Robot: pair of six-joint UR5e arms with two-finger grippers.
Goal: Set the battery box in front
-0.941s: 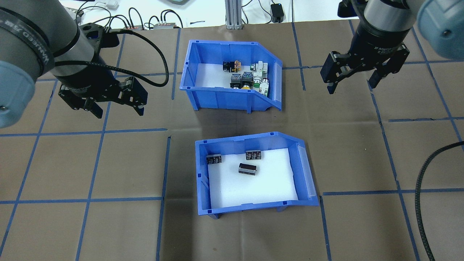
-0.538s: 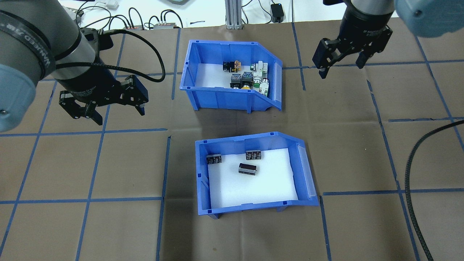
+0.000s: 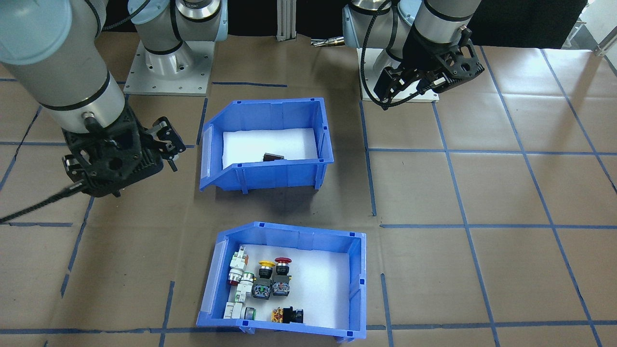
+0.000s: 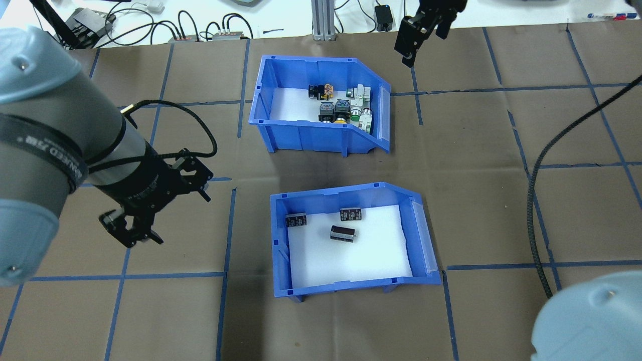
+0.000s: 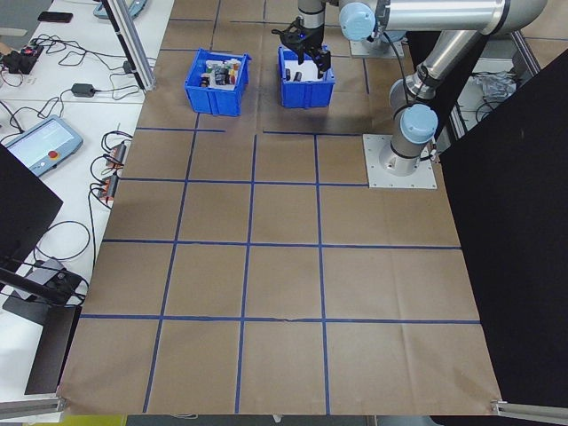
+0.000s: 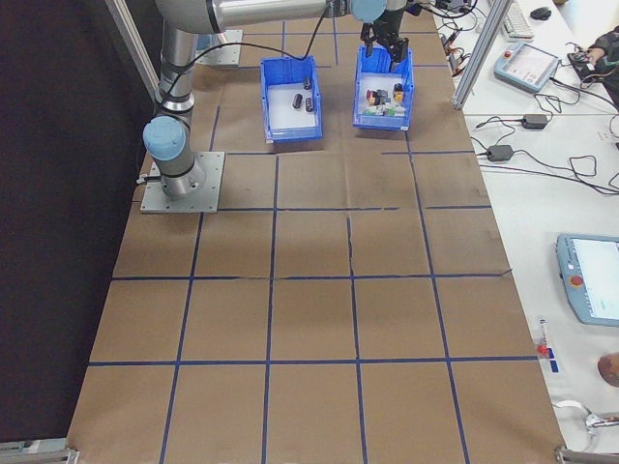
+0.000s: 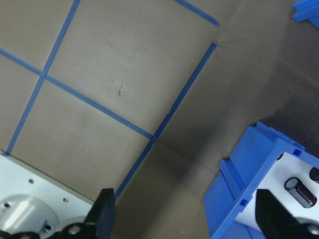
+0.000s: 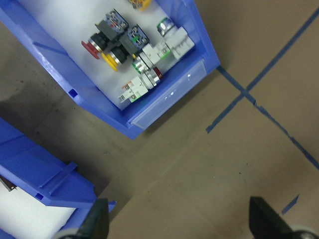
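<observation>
The battery box (image 4: 351,240) sits on the brown paper-covered table (image 4: 491,200), just right of the left gripper (image 4: 160,210), which hovers wide open and empty beside the box's closed end. Three dark batteries (image 4: 343,233) lie on its white foam. The right gripper (image 4: 424,35), also open and empty, hangs well beyond it, past the sloped end of the switch bin (image 4: 321,105).
</observation>
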